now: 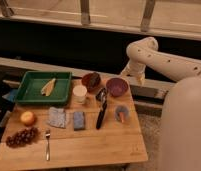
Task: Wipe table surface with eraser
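**Eraser in the brown bowl, gripper off the table's far right corner**

The green tray sat at the upper left of the table surface with a pale yellow strip lying in it. Right of it stood a white cup; I could not see inside it. Behind the cup, a brown bowl held the eraser, a dark, rounded block leaning against the bowl's far side. A purple bowl stood beside that, and lower down a small grey-blue cup had something orange in it.

A long black tool lay below the brown bowl, with a blue pad and a grey cloth to its left. An orange fruit, grapes and a fork filled the lower left.

The gripper hung at the upper right, past the table's far edge, near the purple bowl, touching nothing I could see. Whether it was open or closed I could not tell.
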### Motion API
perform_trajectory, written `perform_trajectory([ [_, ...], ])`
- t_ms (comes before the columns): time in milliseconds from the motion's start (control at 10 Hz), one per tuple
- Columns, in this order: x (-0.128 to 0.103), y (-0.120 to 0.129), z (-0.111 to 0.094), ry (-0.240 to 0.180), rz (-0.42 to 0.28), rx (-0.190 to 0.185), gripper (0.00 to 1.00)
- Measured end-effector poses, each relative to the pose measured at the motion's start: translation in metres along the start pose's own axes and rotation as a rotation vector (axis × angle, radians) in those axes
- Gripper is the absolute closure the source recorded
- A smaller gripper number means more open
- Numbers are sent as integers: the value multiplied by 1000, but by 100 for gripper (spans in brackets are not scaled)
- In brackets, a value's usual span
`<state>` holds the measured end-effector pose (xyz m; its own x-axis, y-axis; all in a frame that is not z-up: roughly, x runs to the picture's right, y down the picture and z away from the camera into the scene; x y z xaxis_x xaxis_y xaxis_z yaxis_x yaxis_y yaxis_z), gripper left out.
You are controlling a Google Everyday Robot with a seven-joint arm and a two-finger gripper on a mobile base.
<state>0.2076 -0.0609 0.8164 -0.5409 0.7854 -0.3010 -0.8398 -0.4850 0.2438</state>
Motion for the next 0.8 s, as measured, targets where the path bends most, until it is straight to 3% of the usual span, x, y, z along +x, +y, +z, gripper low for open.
perform_trajectory([
  [300,0,26,1,-47,-49,-33,20],
  [800,18,107,5,-56,-136,-132,20],
])
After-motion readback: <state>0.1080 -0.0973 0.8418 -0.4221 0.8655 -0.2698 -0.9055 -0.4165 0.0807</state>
